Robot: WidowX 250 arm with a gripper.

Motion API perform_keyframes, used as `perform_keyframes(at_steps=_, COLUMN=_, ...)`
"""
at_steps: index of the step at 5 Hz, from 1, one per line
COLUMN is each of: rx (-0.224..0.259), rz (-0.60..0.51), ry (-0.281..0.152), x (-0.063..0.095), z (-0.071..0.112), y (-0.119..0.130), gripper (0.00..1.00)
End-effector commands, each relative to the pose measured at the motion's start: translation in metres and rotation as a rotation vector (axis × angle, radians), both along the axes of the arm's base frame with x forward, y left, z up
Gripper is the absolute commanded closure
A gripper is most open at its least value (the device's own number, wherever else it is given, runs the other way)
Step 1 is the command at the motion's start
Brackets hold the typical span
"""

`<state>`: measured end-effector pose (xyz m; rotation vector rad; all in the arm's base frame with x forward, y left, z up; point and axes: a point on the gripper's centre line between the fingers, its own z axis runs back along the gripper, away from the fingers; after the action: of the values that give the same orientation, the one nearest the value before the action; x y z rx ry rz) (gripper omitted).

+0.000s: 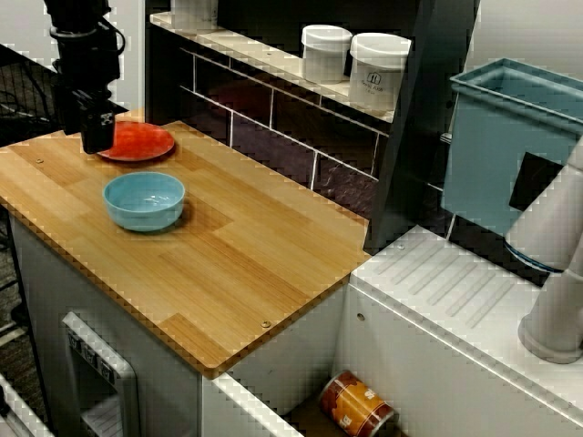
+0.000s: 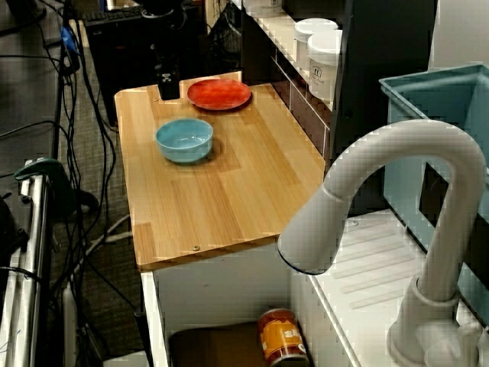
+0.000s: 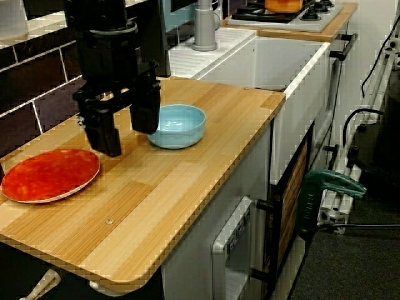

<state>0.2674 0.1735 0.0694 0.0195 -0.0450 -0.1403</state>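
Gripper (image 3: 125,122) hangs over the counter (image 3: 206,169), jaws apart, empty; plate (image 3: 50,175) lies just beside one finger; bowl (image 3: 180,126) near the other.

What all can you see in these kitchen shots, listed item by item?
plate: one, red, far end of the counter
bowl: one, light blue, on the counter beside the plate
counter: one, light wood, next to the sink
jars: three, white, on the tiled shelf
can: one, orange-brown, lying in the sink
faucet: one, white, by the sink
tub: one, teal, beside the faucet
pot: one, orange, on the stove
clamp: one, green, low beside the cabinet
gripper: one, black, open and empty, above the counter by the plate
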Motion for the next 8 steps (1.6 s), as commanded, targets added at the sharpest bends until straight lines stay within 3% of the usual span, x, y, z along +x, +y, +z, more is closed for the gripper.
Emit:
perform_keyframes(at_steps=1, rx=0.042, rz=-0.045, ry=-0.071, x=-0.004, z=-0.007, y=0.004, gripper=0.0)
perform_keyframes(at_steps=2, rx=0.025, rz=-0.021, ry=-0.053, x=0.001, z=-0.018, y=-0.005, gripper=0.0)
perform_keyframes(at_steps=3, rx=0.036, rz=0.079, ry=-0.024, x=0.019, z=-0.026, y=-0.012, gripper=0.0)
perform_keyframes(at_steps=4, rx=0.02, rz=0.104, ry=-0.014, x=0.027, z=-0.027, y=-0.016, gripper=0.0)
perform_keyframes(at_steps=6, rx=0.004, rz=0.004, ry=0.007, x=0.017, z=-0.024, y=-0.048, gripper=0.0)
perform_keyframes(at_steps=8, rx=0.007, rz=-0.043, ry=-0.005, x=0.001, z=-0.014, y=-0.076, gripper=0.0)
